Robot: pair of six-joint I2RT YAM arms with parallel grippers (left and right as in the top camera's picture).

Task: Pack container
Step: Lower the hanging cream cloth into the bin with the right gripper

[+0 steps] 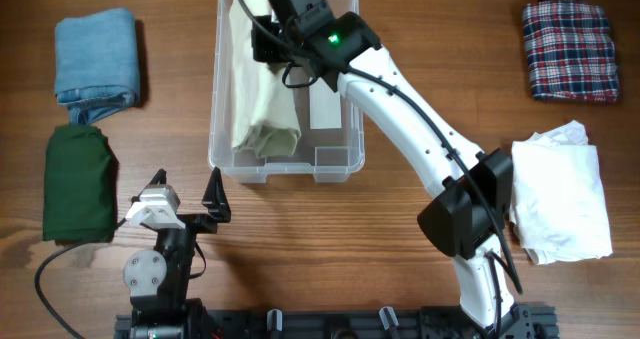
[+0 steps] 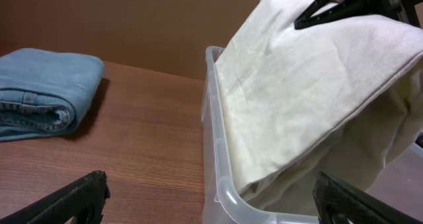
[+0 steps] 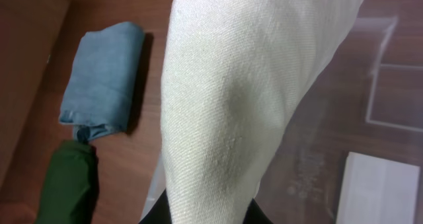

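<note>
The right fingers point(image 2: 324, 9) grip the cream cloth point(image 1: 262, 99), draped into the container point(image 1: 340, 171) for packing; the left fingers point(image 1: 216, 191) stand open, idle.

Cloth colours on a brown wood-grain table point(image 1: 300, 259)
A plain cream cloth point(image 1: 262, 94) hangs into the clear, colourless container point(image 1: 338, 159), whose base carries a white label point(image 1: 325, 109). At the table's far left corner lies faded light-blue denim point(image 1: 97, 54), and on the left edge a plain dark green cloth point(image 1: 78, 184). The far right corner holds a plaid cloth point(image 1: 568, 49) checked in red, navy and white, and by the right edge is a plain white cloth point(image 1: 560, 194).
</note>
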